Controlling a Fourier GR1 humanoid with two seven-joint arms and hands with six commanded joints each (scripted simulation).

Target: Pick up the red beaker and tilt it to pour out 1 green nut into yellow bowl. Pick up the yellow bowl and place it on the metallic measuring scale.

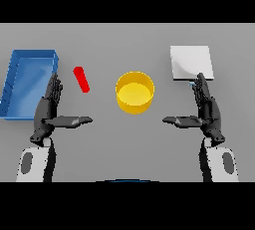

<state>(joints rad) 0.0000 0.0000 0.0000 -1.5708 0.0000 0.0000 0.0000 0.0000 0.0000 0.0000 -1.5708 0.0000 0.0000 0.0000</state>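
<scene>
The red beaker (81,79) is a thin red tube lying tilted on the table, left of centre. In the middle stands the yellow bowl (134,92); I cannot see any nut in it. The metallic measuring scale (191,62) is a pale square plate at the back right. My left hand (50,108) is open, fingers straight and thumb stretched toward the centre, just below and left of the beaker. My right hand (206,109) is open in the same pose, in front of the scale, its fingertips at the scale's near edge. Neither hand holds anything.
A blue open tray (14,82) sits at the far left, right beside my left hand.
</scene>
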